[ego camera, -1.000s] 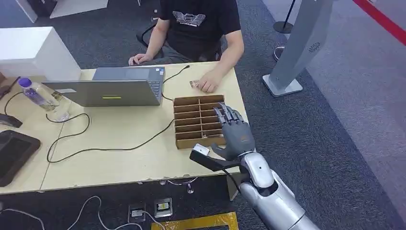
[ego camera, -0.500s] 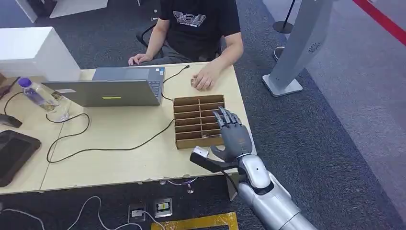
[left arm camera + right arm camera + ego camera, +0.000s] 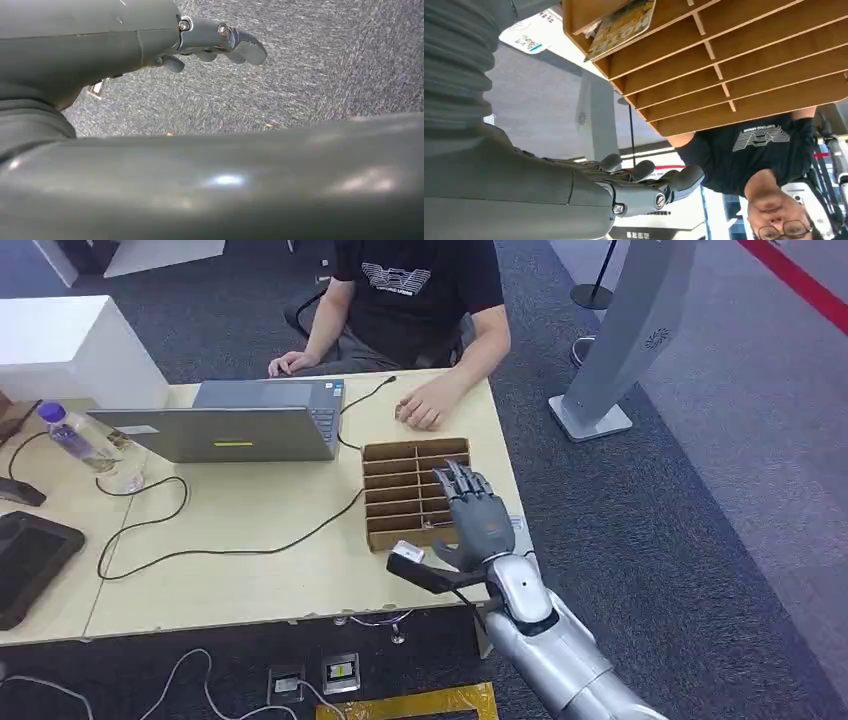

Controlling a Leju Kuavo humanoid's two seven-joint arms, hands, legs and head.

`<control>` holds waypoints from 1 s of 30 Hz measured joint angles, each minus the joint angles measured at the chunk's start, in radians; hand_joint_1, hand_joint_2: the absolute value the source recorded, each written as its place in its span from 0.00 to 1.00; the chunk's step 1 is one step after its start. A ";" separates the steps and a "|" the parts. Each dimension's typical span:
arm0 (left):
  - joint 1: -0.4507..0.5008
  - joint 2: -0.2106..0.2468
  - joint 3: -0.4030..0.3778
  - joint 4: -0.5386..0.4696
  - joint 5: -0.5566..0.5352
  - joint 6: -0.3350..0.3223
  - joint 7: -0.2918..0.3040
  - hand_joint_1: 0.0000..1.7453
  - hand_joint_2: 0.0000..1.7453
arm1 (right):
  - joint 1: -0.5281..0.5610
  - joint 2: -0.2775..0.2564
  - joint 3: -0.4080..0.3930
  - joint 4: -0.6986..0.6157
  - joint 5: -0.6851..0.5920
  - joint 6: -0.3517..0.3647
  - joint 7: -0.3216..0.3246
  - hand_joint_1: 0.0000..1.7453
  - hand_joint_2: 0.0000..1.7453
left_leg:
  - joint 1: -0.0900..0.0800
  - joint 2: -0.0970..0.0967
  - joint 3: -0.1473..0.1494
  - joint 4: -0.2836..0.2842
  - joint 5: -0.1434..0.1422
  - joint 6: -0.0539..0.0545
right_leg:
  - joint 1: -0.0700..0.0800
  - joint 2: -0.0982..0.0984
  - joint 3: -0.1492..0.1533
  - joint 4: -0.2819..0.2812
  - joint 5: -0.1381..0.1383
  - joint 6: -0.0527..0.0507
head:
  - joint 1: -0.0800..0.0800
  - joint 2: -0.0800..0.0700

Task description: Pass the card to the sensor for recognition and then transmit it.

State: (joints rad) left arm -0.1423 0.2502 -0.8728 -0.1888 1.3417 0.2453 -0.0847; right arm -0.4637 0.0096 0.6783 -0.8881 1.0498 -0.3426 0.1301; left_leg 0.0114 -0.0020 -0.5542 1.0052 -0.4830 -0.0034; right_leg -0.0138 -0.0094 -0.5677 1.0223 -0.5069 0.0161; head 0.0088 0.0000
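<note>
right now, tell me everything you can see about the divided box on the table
The wooden box looks like thin brown plywood or cardboard, open-topped, split by slats into rows of narrow compartments with one divider running across them. It lies flat near the right edge of the pale table, a black cable passing beside it. A printed card sits in an end compartment. The right hand hovers over it, fingers spread.

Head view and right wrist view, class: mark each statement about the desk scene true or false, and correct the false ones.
1. The right hand hovers open above the brown cardboard divider tray. True.
2. A printed card lies in a tray slot. True.
3. The grey laptop is folded shut. False: it stands open.
4. The clear plastic bottle stands inside the tray. False: it is far across the desk, beside the laptop.
5. The seated person's hand rests on the desk. True.
</note>
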 joint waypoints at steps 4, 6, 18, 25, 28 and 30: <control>0.000 0.000 0.000 0.000 0.000 0.000 0.000 0.00 0.00 | -0.009 0.024 0.001 0.031 0.005 -0.001 -0.004 0.00 1.00 | 0.000 0.000 0.000 0.000 0.000 0.000 | 0.000 0.000 0.000 0.000 0.000 0.000 | 0.000 0.000; 0.000 0.000 0.000 0.000 -0.001 -0.002 0.000 0.00 0.00 | -0.010 0.028 0.001 0.037 0.004 0.000 -0.004 0.00 1.00 | 0.000 0.000 0.000 0.000 0.000 0.000 | 0.000 0.000 0.000 0.000 0.000 0.000 | 0.000 0.000; 0.000 -0.002 -0.001 0.000 -0.003 -0.002 0.000 0.00 0.00 | -0.015 0.032 0.002 0.066 0.013 0.027 -0.006 0.00 1.00 | 0.000 0.000 0.000 0.000 0.000 0.000 | 0.000 0.000 0.000 0.000 0.000 0.000 | 0.000 0.000; 0.000 -0.003 -0.002 0.000 -0.002 -0.001 0.000 0.00 0.00 | -0.004 0.032 0.004 0.066 0.012 0.036 -0.011 0.00 1.00 | 0.000 0.000 0.000 0.000 0.000 0.000 | 0.000 0.000 0.000 0.000 0.000 0.000 | 0.000 0.000; 0.000 -0.004 -0.002 0.000 -0.002 0.000 0.000 0.00 0.00 | -0.003 0.032 0.005 0.071 0.012 0.034 -0.018 0.00 1.00 | 0.000 0.000 0.000 0.000 0.000 0.000 | 0.000 0.000 0.000 0.000 0.000 0.000 | 0.000 0.000; 0.000 -0.004 -0.002 0.000 -0.001 0.000 0.000 0.00 0.00 | -0.003 0.032 0.005 0.076 0.012 0.031 -0.023 0.00 1.00 | 0.000 0.000 0.000 0.000 0.000 0.000 | 0.000 0.000 0.000 0.000 0.000 0.000 | 0.000 0.000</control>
State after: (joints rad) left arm -0.1421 0.2460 -0.8747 -0.1888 1.3405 0.2449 -0.0847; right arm -0.4669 0.0416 0.6832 -0.8118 1.0616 -0.3117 0.1072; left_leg 0.0114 -0.0020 -0.5541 1.0053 -0.4830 -0.0034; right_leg -0.0138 -0.0092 -0.5679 1.0221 -0.5070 0.0161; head 0.0088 0.0000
